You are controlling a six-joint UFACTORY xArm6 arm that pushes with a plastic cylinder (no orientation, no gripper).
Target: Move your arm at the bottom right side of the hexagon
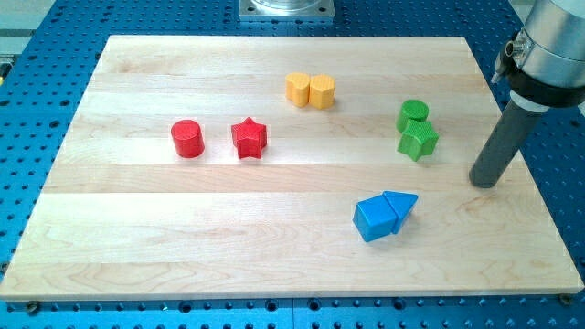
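Two yellow blocks touch each other near the view's top middle. The right one (322,90) looks like a hexagon, and the left one (299,89) has a less clear, notched shape. My tip (486,184) rests on the board at the view's right. It is far to the lower right of the yellow blocks, and right of the green blocks. It touches no block.
A green cylinder (413,113) sits against a green star (418,140). A blue cube (374,218) touches a blue triangle (400,206) at the lower right. A red cylinder (187,138) and a red star (249,138) stand at the left. The wooden board (137,238) lies on a blue perforated table.
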